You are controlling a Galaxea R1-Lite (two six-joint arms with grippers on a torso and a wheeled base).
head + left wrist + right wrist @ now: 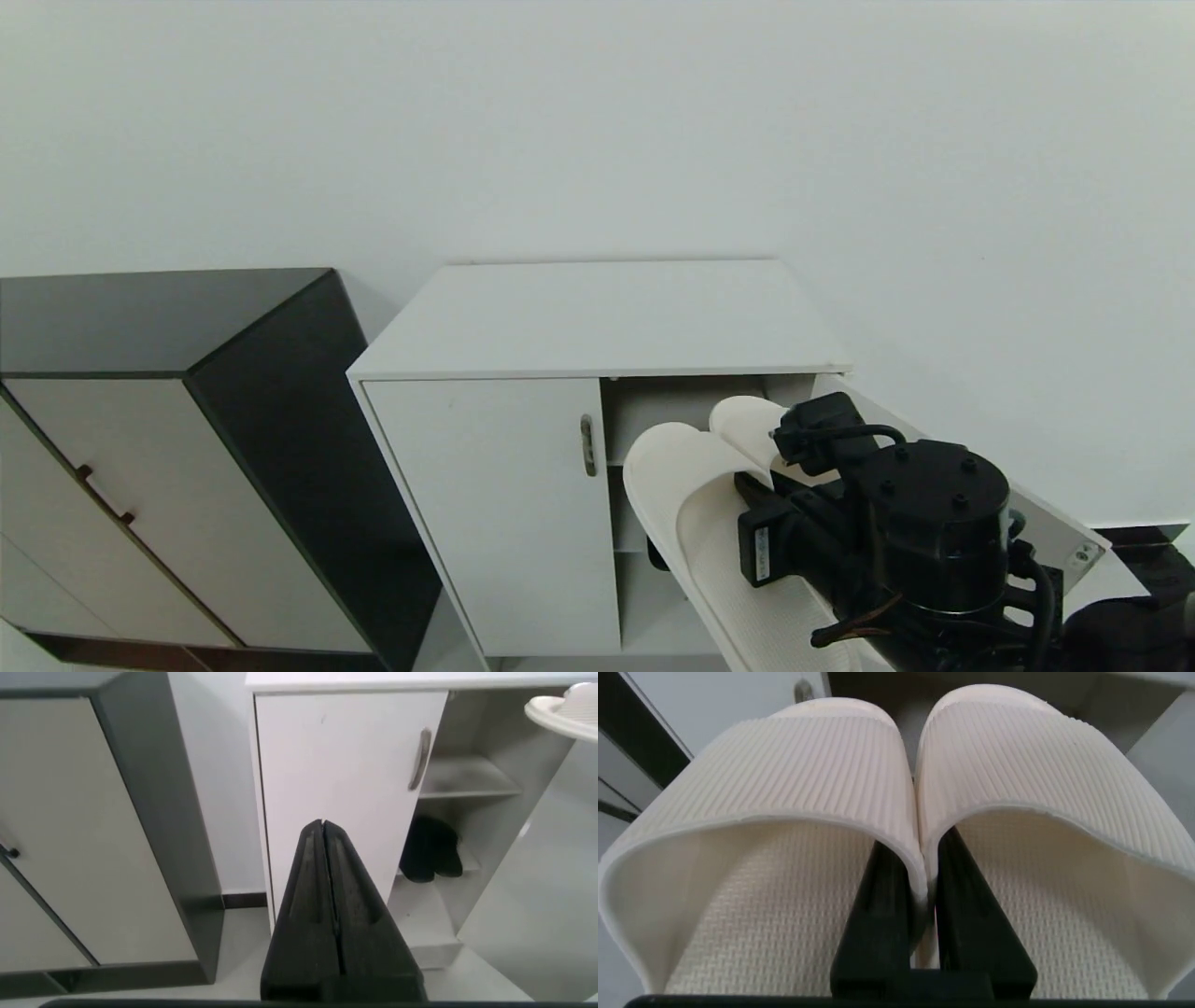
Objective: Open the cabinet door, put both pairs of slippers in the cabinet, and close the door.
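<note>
Two white slippers (813, 775) sit side by side, their inner edges pinched together by the right gripper (920, 905), held up before the open right half of the white cabinet (597, 317). The left gripper (323, 840) faces the cabinet's closed door (346, 775), its fingers pressed together on nothing. Farther in, a dark pair (432, 849) rests on a lower shelf.

Dark cabinet (271, 448) — black top and side, pale grey door fronts, one bar handle with two dark ends (84, 472). Plain white wall (597, 121) behind it, evenly lit. Pale grey floor (241, 947) beneath it — dark skirting (240, 899) just beside its base.
</note>
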